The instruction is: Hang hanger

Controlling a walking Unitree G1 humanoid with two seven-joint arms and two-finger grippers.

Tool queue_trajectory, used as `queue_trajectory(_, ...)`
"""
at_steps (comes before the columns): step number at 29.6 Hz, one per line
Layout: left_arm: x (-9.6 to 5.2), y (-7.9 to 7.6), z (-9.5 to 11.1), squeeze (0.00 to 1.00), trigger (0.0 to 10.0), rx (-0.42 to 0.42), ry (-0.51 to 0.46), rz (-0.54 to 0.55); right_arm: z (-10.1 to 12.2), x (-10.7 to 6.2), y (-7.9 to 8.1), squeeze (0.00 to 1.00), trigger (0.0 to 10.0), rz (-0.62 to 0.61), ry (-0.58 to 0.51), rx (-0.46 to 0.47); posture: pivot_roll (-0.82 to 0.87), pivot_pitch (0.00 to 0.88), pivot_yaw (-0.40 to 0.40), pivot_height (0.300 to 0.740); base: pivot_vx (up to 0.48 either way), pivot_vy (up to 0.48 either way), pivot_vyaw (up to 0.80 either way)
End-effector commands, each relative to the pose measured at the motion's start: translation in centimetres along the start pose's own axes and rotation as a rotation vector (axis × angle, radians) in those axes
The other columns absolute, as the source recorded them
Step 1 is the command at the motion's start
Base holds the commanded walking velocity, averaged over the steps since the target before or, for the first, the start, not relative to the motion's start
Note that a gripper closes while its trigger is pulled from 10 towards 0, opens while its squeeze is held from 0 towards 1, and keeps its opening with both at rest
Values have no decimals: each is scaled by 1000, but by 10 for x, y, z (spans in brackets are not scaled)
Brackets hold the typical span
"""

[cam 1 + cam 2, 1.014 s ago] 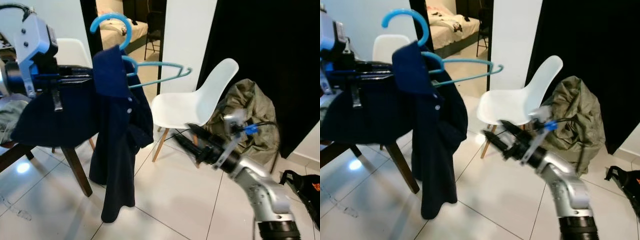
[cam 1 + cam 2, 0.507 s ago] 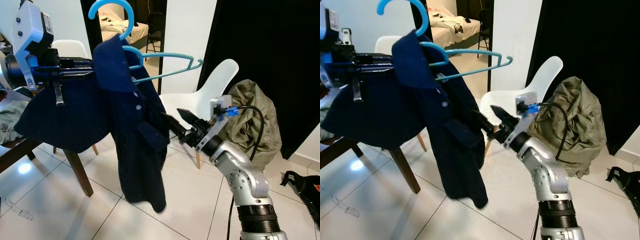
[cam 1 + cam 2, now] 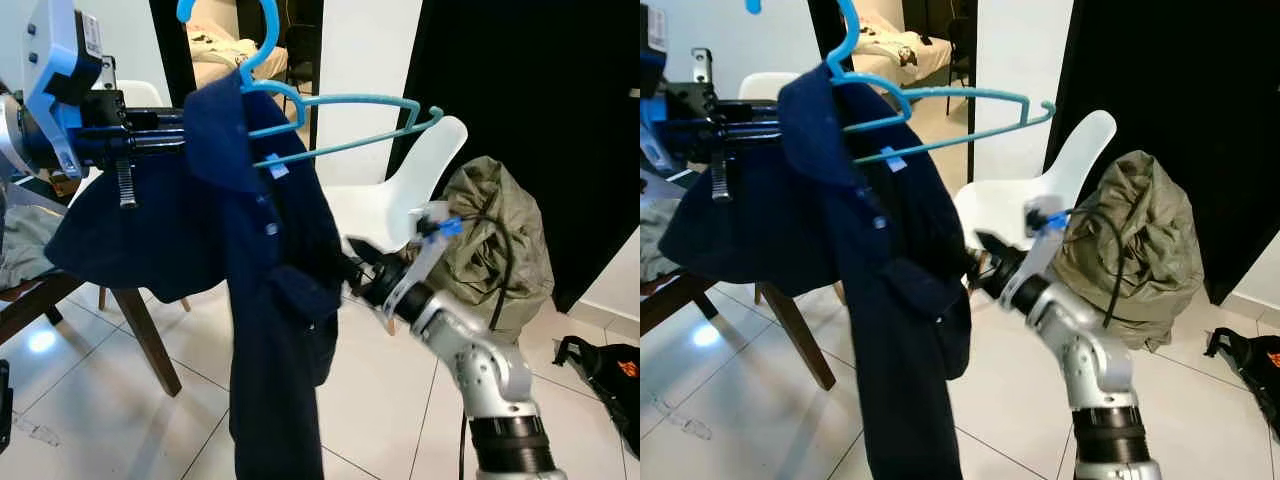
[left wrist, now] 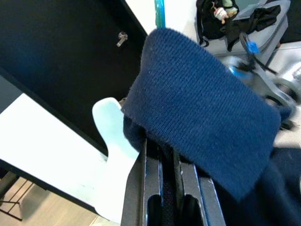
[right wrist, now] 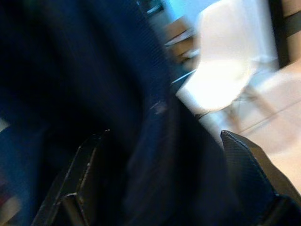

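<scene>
Blue hanger (image 3: 330,120) held high, half inside a navy shirt (image 3: 262,290), left gripper (image 3: 165,135) clamped on the shirt's shoulder beside it, right gripper (image 5: 164,183) spread wide around the hanging cloth below, white chair (image 3: 400,200) behind the hanger.

Navy shirt (image 3: 270,300) on blue hanger (image 3: 330,120)

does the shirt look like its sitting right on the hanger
No. The navy shirt hangs lopsided: it covers one side of the blue hanger while the other arm juts out bare. The left gripper holds the covered side; the right gripper reaches into the fabric.
</scene>
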State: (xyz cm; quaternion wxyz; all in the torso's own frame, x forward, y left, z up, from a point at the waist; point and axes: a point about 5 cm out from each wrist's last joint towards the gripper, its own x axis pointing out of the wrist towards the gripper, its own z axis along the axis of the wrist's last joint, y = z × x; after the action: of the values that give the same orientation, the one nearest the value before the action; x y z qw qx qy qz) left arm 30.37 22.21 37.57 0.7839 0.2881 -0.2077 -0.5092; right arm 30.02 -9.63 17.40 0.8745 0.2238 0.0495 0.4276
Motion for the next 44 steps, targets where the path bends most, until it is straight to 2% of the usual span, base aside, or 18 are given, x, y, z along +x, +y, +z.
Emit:
queue_trajectory(1,1,3,13,0,10000,44,-58,4,6,0,10,0,0,71,-24,2,21,0,-4,740,0,0,0)
queue_trajectory(8,2,3,14,0,10000,46,-60,3,10,-1,10,0,0,78,-47,1,27,0,-7,740,0,0,0)
queue_trajectory(16,3,2,14,0,10000,47,-61,-2,15,1,2,0,0,19,-73,-9,31,0,-10,740,0,0,0)
queue_trajectory(27,4,0,15,0,10000,48,-65,-22,16,3,0,0,0,-18,-87,-26,31,0,-10,740,0,0,0)
queue_trajectory(28,5,-1,15,0,10000,47,-65,-23,17,3,-2,855,10000,-25,-101,-14,31,0,-10,740,0,0,0)
queue_trajectory(29,5,-1,15,0,10000,47,-65,-23,17,3,-2,855,10000,-25,-101,-14,31,0,-10,740,0,0,0)
queue_trajectory(30,5,-1,15,0,10000,47,-67,-26,18,2,0,1000,10000,-6,-97,-19,28,0,-7,740,0,0,0)
queue_trajectory(37,7,-3,16,0,10000,46,-75,-33,15,1,2,1000,10000,1,-60,-37,29,0,-5,740,0,0,0)
queue_trajectory(39,8,-3,16,0,10000,46,-77,-36,13,2,2,965,10000,1,-42,-39,29,0,-5,740,0,0,0)
queue_trajectory(40,8,-4,17,0,10000,47,-79,-40,10,3,4,157,10000,16,-21,-36,29,0,-5,740,0,0,0)
queue_trajectory(43,8,-4,17,0,10000,47,-79,-40,10,3,4,157,10000,16,-21,-36,29,0,-5,740,0,0,0)
queue_trajectory(44,8,-4,17,0,10000,48,-81,-42,7,5,4,0,0,19,1,-30,29,0,-5,740,0,0,0)
